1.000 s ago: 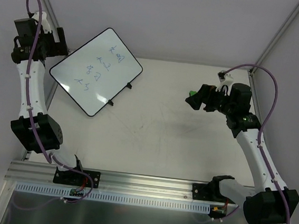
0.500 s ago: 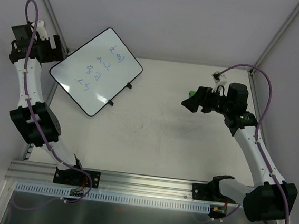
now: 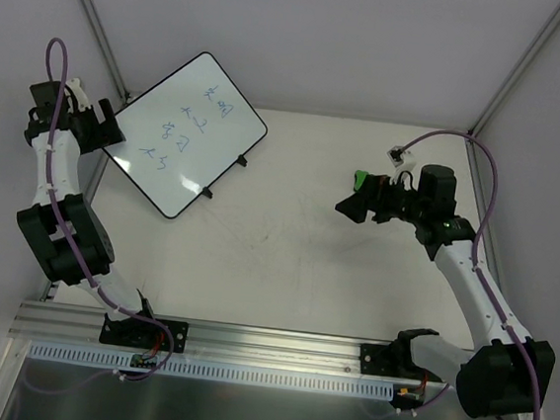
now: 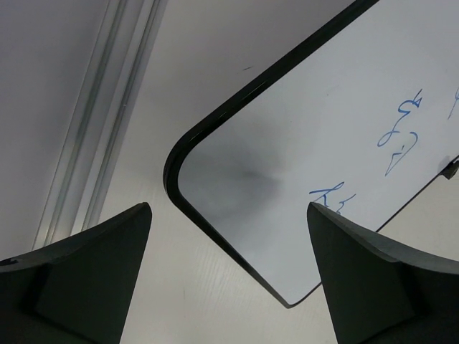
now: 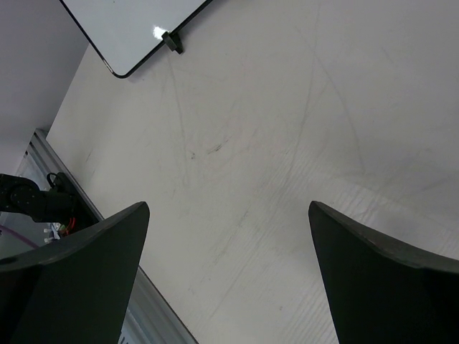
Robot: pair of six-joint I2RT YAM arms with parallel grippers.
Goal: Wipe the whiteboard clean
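Pale worktop [image 3: 285,260] lies under both arms. Left fingers [image 3: 109,132] stand spread and empty just beside the whiteboard [image 3: 183,131], which sits at the worktop's far-left corner bearing blue writing. Right fingers [image 3: 350,207], likewise spread and empty, hover well apart, toward the right edge.

A white table [image 3: 304,272], faintly scuffed, fills the middle. Pale grey walls [image 3: 307,34] close it in from 9 through 12 to 3 o'clock, with metal posts [image 3: 93,15] slanting in at 11 and 1 o'clock. A metal rail [image 3: 277,342] runs along 6 o'clock. The light is soft and even.
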